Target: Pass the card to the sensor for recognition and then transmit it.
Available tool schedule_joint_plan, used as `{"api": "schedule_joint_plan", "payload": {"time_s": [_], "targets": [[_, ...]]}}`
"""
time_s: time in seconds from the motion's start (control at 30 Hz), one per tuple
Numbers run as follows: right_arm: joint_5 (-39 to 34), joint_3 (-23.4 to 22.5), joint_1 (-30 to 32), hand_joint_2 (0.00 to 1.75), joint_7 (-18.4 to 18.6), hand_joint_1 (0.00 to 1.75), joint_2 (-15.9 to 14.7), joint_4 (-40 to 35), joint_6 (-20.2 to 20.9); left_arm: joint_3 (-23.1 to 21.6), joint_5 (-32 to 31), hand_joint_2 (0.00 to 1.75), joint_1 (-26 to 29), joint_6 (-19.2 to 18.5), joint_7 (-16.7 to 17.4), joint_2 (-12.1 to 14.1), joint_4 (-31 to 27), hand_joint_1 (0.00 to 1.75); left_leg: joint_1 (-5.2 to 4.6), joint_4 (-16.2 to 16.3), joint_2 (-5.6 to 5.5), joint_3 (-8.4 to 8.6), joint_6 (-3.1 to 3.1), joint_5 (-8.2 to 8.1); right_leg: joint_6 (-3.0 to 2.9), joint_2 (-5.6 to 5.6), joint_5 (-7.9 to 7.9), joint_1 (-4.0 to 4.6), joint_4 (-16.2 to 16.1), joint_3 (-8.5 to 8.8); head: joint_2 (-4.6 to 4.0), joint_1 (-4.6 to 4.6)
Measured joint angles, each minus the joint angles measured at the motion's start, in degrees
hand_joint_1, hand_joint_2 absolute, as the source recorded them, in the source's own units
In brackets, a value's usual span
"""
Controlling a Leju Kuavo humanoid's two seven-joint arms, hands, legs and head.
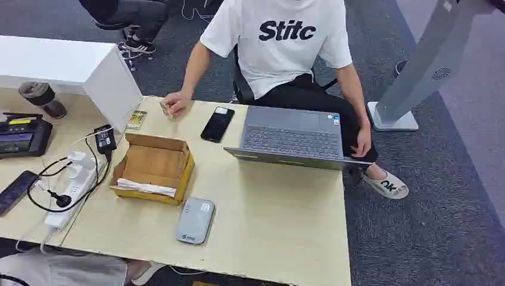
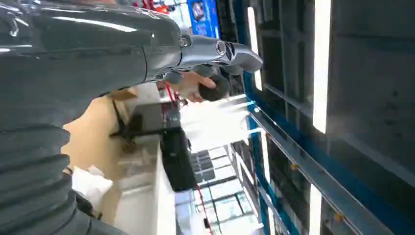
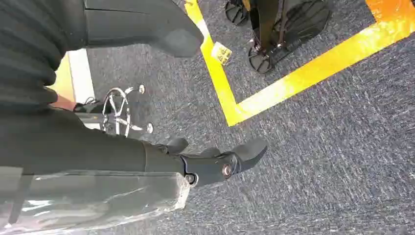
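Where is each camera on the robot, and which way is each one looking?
Head view: high on the robot, looking down at the table, cardboard box, grey sensor, laptop and a seated person.
Left wrist view: behind the left robot hand, raised, tilted toward the ceiling and the wooden tabletop.
Right wrist view: behind the right robot hand, hanging, looking down at grey carpet with yellow tape.
Shared: head and left wrist views both see the table.

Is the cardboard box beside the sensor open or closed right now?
Open. In the head view the cardboard box has its flap folded up at the back, showing the brown inside and white paper along its near edge, just behind the grey sensor.
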Motion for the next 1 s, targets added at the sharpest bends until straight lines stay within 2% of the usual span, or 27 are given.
{"api": "schedule_joint_plan", "payload": {"time_s": [0.23,0.43,0.57,1.0], "targets": [[-2.5,3.8,0.0,1.75,0.5,0.00,0.0,0.1,0.0,-9.3,-8.0,1.75,-4.9,0.7,4.5,3.7,0.8,0.00,0.00,0.0,0.04,0.00,0.00,0.00,0.00,0.04,0.00,0.00,0.0,-0.02,0.00,0.00],[-4.1,6.8,0.0,1.75,1.7,0.00,0.0,0.1,0.0,-17.1,-15.7,1.75,-9.5,0.8,8.3,5.5,2.4,0.00,0.00,0.0,0.06,-0.03,0.00,0.01,0.00,0.05,0.01,0.00,0.0,0.00,0.00,0.02],[-5.0,7.8,0.2,1.75,2.2,0.00,0.0,0.2,0.0,-20.0,-19.3,1.75,-11.2,0.7,10.1,5.7,3.0,0.00,-0.02,0.0,0.19,-0.01,0.00,0.00,0.00,0.20,0.01,-0.01,0.0,-0.10,0.00,-0.07],[-6.8,14.3,0.1,1.75,4.0,0.00,0.1,0.2,0.0,-38.5,-35.6,1.75,-19.8,-0.4,17.3,6.2,9.2,0.00,-0.03,0.1,0.23,-0.01,0.01,0.00,0.02,0.22,0.06,-0.02,0.0,-0.08,0.00,-0.07]]}}
